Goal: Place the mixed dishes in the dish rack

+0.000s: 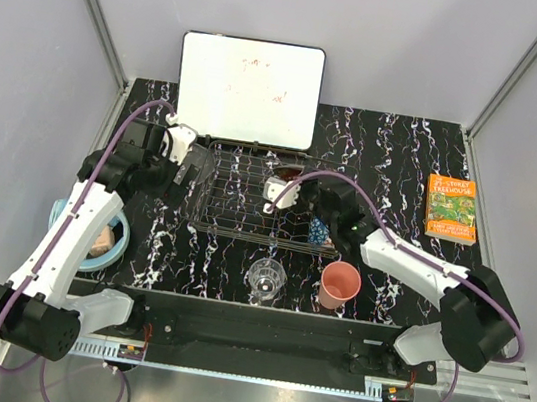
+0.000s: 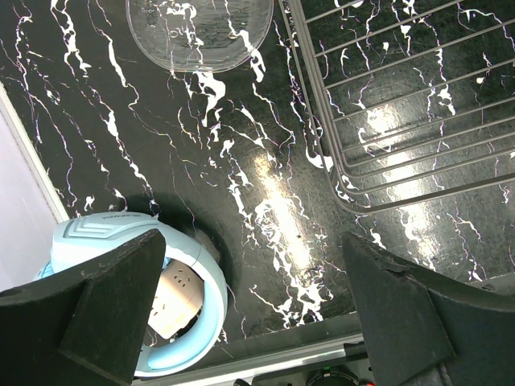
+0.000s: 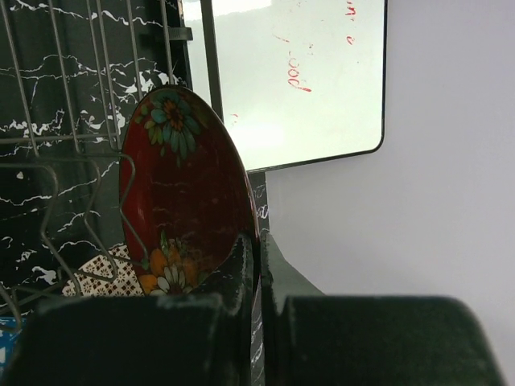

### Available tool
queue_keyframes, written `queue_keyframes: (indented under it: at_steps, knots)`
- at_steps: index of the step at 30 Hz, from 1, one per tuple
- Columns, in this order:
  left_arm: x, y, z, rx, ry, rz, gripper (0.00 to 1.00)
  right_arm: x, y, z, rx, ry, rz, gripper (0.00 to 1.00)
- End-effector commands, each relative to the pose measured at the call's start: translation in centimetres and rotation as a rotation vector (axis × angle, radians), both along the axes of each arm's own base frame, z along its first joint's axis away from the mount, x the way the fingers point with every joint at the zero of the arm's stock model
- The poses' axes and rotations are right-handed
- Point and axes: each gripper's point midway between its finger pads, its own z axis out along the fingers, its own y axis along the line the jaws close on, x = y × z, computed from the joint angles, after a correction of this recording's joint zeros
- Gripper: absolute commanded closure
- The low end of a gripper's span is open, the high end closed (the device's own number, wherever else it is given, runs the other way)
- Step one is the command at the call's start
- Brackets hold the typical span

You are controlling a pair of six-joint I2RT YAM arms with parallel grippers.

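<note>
The red patterned bowl [image 3: 181, 193] is seen standing on edge among the wires of the dish rack [image 1: 239, 192], which is set toward the far edge of the table [image 1: 406, 161], just in front of the whiteboard [image 1: 249, 89]. Its rim is pinched by the right gripper [image 3: 257, 253], whose fingers are closed almost together on the thin wall. A beige netted-pattern bowl [image 3: 100, 273] is glimpsed low through the wires beside it. The left gripper [image 2: 251, 241] is held over bare table off the rack's left end, its fingers spread wide with nothing between them. The clear glass plate [image 2: 199, 32] lies flat nearby, and the light blue headphones [image 2: 161, 305] are seen toward the left edge. Along the near edge the clear glass tumbler [image 1: 265, 279] and the pink plastic cup [image 1: 340, 285] stand upright. The blue mosaic bowl [image 1: 318, 231] is partly hidden at the rack's near right corner, and whether it sits inside cannot be told. The red bowl is judged stiff, glazed, breakable and fairly heavy. Held by the rim alone it is likely to swing, so it should be borne by the tines before it is let go. The plate is judged slippery and best taken by its edge, and the cup is judged light and easily gripped by its wall.
</note>
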Motion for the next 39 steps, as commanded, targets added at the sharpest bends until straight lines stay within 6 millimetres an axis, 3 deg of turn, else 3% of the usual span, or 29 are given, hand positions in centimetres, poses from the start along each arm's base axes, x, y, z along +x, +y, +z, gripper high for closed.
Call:
queue_keyframes:
  at_steps: [1,11,19,20,23,25,29,33,35,36,38,39]
  knots:
    - [0.9,-0.2,1.1,-0.021,-0.055,0.005,0.05,0.8,0.1,4.6,0.129,-0.12,-0.015,1.0]
    - [0.9,0.1,0.8,-0.008,-0.051,0.007,0.05,2.0,0.6,0.2,0.182,-0.04,-0.068,1.0]
    - [1.0,0.0,0.9,-0.014,-0.055,0.006,0.05,2.0,-0.9,-1.6,0.21,-0.02,-0.138,0.96]
    - [1.1,0.0,0.9,-0.013,-0.055,0.007,0.05,1.8,-1.2,-1.6,0.216,-0.022,-0.142,0.88]
    - [1.1,0.0,1.0,-0.01,-0.057,0.008,0.04,1.7,-1.6,-1.3,0.234,-0.023,-0.16,0.79]
    - [1.1,0.1,1.0,-0.006,-0.061,0.012,0.04,1.6,-1.8,-1.1,0.25,-0.024,-0.171,0.67]
    - [1.8,0.9,0.8,0.021,-0.072,0.046,0.05,1.6,-2.4,0.5,0.29,-0.066,-0.194,0.61]
    - [3.7,1.6,0.6,0.047,-0.101,0.102,0.05,1.6,-3.3,2.3,0.317,-0.121,-0.228,0.49]
    - [5.0,2.5,0.4,0.071,-0.1,0.145,0.04,1.3,-4.0,4.4,0.376,-0.147,-0.248,0.13]
    - [6.1,2.8,0.0,0.078,-0.097,0.158,0.04,1.2,-4.3,5.0,0.399,-0.152,-0.265,0.01]
    - [7.7,4.2,0.1,0.074,-0.102,0.202,0.03,0.6,-4.9,7.1,0.473,-0.136,-0.281,0.0]
    - [9.0,4.6,-1.0,0.081,-0.075,0.212,0.03,0.3,-5.2,7.7,0.543,-0.104,-0.306,0.0]
